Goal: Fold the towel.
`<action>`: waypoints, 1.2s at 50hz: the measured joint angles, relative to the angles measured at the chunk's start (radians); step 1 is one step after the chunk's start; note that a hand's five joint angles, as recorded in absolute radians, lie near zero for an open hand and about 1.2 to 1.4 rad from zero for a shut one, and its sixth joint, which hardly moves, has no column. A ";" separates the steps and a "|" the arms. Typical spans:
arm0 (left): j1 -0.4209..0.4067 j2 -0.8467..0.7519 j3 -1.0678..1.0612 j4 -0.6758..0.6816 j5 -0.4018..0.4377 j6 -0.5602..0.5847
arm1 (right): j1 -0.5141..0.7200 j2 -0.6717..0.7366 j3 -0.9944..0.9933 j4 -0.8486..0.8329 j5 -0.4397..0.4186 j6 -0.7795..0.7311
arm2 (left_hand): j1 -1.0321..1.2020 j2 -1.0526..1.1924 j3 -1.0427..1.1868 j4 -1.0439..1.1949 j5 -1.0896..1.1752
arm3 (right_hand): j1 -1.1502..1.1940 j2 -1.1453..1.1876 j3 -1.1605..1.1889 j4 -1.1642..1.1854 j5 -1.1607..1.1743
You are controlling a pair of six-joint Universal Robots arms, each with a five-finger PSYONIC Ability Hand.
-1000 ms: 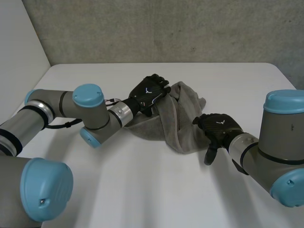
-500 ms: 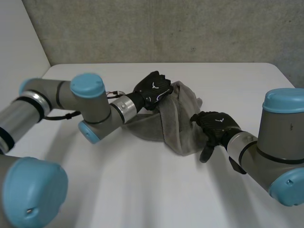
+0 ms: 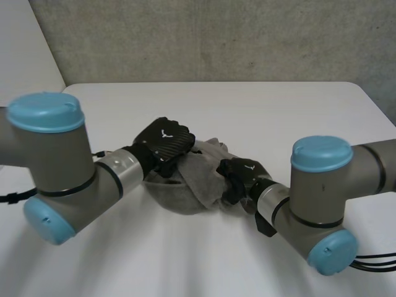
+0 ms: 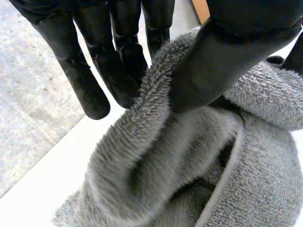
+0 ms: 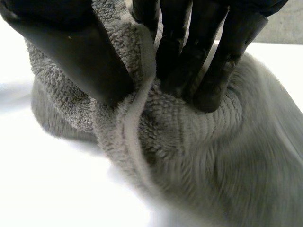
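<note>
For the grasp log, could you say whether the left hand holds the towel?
Yes, the left hand pinches the towel between thumb and fingers.

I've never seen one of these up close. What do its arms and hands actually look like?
The left arm and right arm are thick grey tubes with round joints and light-blue caps. A silver ring sits at each wrist. The left hand and right hand are black, each with a boxy back bearing a small white mark, and smooth rounded fingers.
</note>
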 measured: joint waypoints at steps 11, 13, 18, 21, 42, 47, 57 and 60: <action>0.089 0.132 0.141 0.026 -0.015 -0.083 | -0.057 -0.141 -0.323 0.197 -0.153 -0.282 | 0.010 0.000 0.000 0.002 0.003 | 0.003 0.001 0.024 0.016 0.005; 0.103 0.101 0.272 0.032 -0.021 -0.090 | -0.070 -0.139 -0.486 0.239 -0.175 -0.359 | 0.010 0.000 0.000 0.002 0.003 | 0.003 0.000 0.024 0.016 0.011; 0.113 0.033 0.554 0.044 -0.045 -0.128 | -0.082 -0.135 -0.781 0.259 -0.152 -0.466 | 0.011 0.000 0.004 0.002 0.003 | 0.004 0.000 0.025 0.017 0.021; 0.110 0.037 0.661 0.062 -0.056 -0.182 | -0.072 -0.159 -0.914 0.182 -0.065 -0.491 | 0.011 0.000 0.004 0.002 0.003 | 0.025 0.054 0.025 0.018 0.050; 0.093 0.329 -0.353 0.384 0.095 -0.230 | -0.071 -0.295 -0.024 0.031 -0.149 -0.720 | 0.002 -0.029 -0.055 -0.071 -0.018 | 0.034 0.058 0.038 0.018 0.056; 0.069 0.222 -0.504 0.447 0.088 -0.157 | -0.070 -0.244 0.055 0.036 -0.147 -0.759 | -0.032 -0.083 -0.102 -0.120 -0.068 | 0.034 0.058 0.038 0.019 0.056; 0.074 0.159 -0.511 0.424 0.073 -0.131 | -0.071 -0.248 0.076 0.054 -0.128 -0.749 | -0.042 -0.093 -0.115 -0.131 -0.081 | 0.035 0.058 0.038 0.019 0.056; 0.082 0.186 -0.511 0.384 0.074 -0.133 | -0.071 -0.276 0.088 0.077 -0.131 -0.747 | -0.224 -0.268 -0.282 -0.303 -0.260 | 0.035 0.058 0.038 0.019 0.056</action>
